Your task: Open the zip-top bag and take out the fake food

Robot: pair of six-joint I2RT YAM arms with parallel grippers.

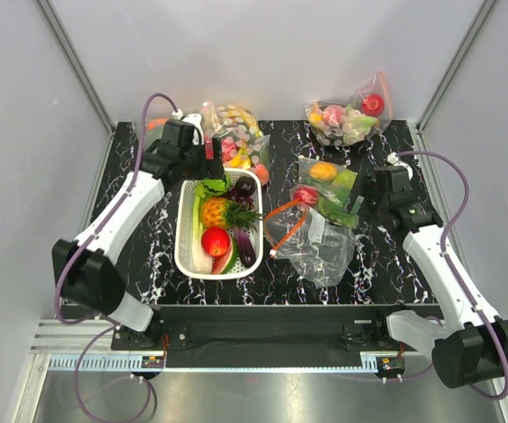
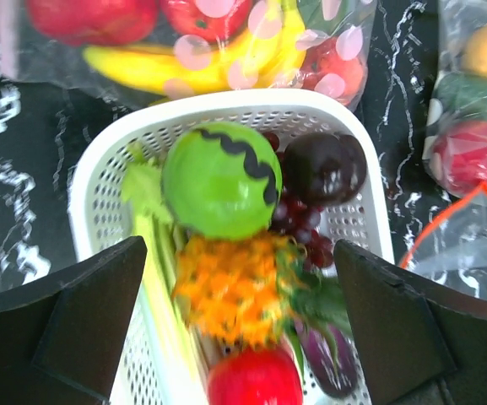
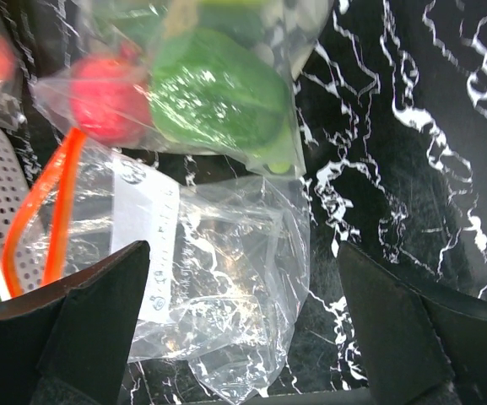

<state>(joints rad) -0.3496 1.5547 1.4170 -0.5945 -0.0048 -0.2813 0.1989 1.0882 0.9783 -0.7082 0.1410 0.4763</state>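
Clear crinkly zip-top bag [image 1: 311, 242] on black marbled counter [image 1: 386, 264] beside white perforated basket [image 1: 181, 238] holding orange-yellow toy pineapple [image 1: 218, 211]; left pincer [image 2: 236, 253], right pincer [image 3: 243, 253] both released.

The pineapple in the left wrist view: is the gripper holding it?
No, the pineapple lies in the white basket, and the left gripper stands open above it.

No text is legible. The white label [image 3: 146, 245] on the zip-top bag [image 3: 235, 287] carries small print, too blurred to read.
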